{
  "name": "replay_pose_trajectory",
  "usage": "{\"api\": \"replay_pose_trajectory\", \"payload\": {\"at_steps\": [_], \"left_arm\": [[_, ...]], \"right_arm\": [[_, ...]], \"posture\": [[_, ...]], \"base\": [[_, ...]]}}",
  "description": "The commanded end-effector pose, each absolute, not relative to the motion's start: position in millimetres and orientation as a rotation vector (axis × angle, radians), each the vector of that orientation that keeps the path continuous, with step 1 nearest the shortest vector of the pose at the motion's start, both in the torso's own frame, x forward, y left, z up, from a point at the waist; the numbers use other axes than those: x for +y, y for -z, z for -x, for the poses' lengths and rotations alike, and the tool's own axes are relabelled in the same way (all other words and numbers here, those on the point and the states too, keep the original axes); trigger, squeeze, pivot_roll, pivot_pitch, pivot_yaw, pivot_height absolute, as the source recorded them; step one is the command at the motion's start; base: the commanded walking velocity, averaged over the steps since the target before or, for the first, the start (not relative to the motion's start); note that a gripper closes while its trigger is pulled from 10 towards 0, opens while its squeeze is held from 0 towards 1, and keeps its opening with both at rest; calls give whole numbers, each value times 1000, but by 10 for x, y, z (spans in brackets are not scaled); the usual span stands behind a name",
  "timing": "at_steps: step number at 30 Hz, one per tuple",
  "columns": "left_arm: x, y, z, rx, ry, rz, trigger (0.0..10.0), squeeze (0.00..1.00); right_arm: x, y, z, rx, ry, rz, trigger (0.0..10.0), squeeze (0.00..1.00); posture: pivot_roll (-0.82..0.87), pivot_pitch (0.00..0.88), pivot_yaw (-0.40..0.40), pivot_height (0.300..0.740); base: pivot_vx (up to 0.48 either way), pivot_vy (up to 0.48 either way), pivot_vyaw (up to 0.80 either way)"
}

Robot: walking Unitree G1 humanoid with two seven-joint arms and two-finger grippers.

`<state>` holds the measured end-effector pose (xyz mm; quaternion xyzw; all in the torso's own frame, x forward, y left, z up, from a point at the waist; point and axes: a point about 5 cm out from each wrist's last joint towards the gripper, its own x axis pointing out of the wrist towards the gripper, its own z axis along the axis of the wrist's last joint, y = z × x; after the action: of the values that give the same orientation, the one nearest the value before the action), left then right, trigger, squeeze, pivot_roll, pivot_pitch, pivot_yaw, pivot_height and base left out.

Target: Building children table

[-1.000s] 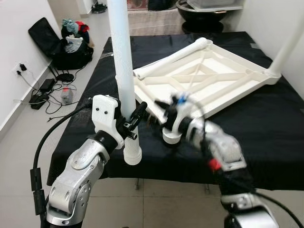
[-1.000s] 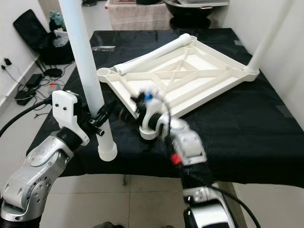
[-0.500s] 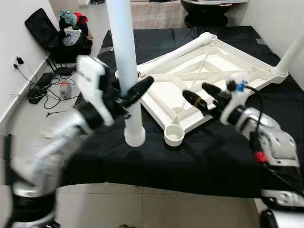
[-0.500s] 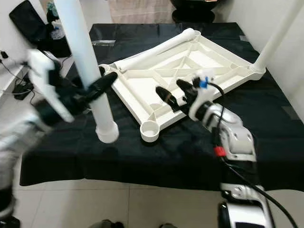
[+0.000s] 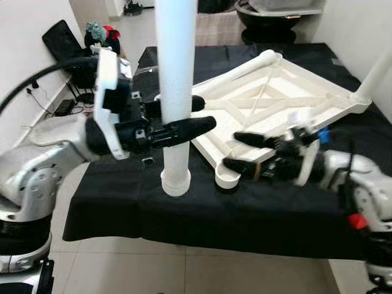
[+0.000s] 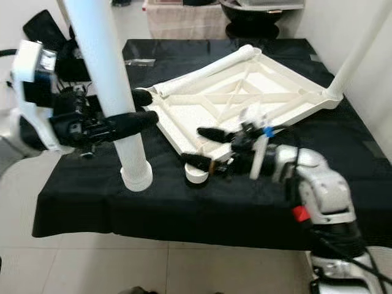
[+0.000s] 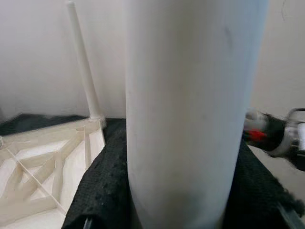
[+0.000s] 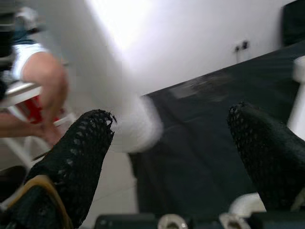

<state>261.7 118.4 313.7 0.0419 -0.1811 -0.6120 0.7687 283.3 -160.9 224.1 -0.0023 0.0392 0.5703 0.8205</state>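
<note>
White table leg (image 5: pixel 176 73) stands upright in the left gripper (image 5: pixel 195 116) — fingers clamped around it — above the black table's (image 5: pixel 110 202) front edge. Right gripper (image 5: pixel 236 152) is spread wide at the upturned tabletop's (image 5: pixel 275 92) corner socket (image 5: pixel 225 177).

Open gap between held leg (image 5: pixel 176 92) and right hand (image 5: pixel 245 152).

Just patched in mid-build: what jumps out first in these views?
The left hand is shut on a white table leg, held upright with its lower end over the near edge of the black-covered table. Beside it, the right hand reaches open toward the leg's lower end.
</note>
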Motion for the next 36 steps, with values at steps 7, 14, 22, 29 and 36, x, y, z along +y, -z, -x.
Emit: {"api": "replay_pose_trajectory", "payload": {"at_steps": [7, 14, 22, 29, 36], "left_arm": [[1000, -3147, -2796, -545, 1258, -49, 10000, 0], [957, -3082, -2850, -532, 1266, 66, 10000, 0], [952, -3035, -2905, -540, 1233, 94, 10000, 0], [936, -2990, -2900, -525, 1238, 75, 10000, 0], [924, -2964, -2891, -517, 1242, 62, 10000, 0]], "right_arm": [[-1300, -2039, -2908, 126, -1088, -43, 10000, 0], [-1187, -2063, -2846, 102, -1089, -51, 10000, 0], [-990, -2114, -2793, 51, -1122, -106, 10000, 0], [-889, -2129, -2761, 43, -1136, -129, 10000, 0], [-852, -2172, -2799, 35, -1116, -107, 0, 0]], "posture": [[-38, 91, 23, 740], [-41, 92, 27, 740], [-42, 93, 44, 740], [-37, 100, 44, 740], [-38, 101, 44, 740]], "base": [[0, 0, 0], [0, 0, 0], [0, 0, 0], [0, 0, 0], [0, 0, 0]]}}
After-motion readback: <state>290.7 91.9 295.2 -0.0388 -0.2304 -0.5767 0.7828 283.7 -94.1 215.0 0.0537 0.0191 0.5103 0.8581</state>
